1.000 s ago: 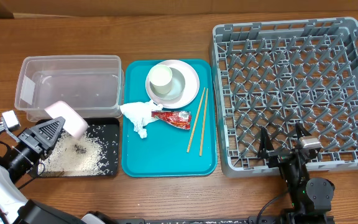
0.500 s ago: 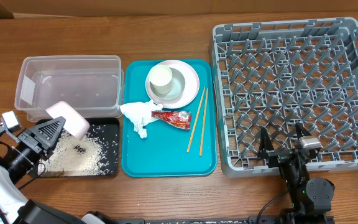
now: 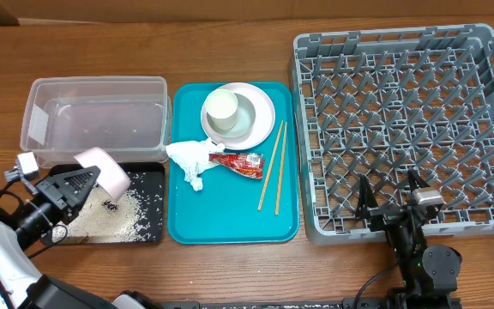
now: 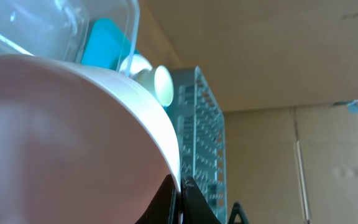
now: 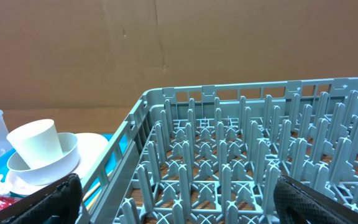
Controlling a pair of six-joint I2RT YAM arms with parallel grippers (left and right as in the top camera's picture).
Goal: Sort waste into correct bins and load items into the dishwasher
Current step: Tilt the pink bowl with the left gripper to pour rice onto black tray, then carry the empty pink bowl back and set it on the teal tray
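Left gripper [image 3: 82,178] is clamped on the small pinkish-white bowl [image 3: 104,168], which is tilted over the black tray's [image 3: 154,178] back edge. Loose rice [image 3: 110,219] lies inside that tray. Right gripper [image 3: 389,196] sits wide open, holding nothing, well right of the tray.

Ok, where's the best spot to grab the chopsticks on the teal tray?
Probably the half of the chopsticks nearer the robot, clear of the red sauce packet, straight down with jaws closing across both: they lie flat, side by side on the teal tray.
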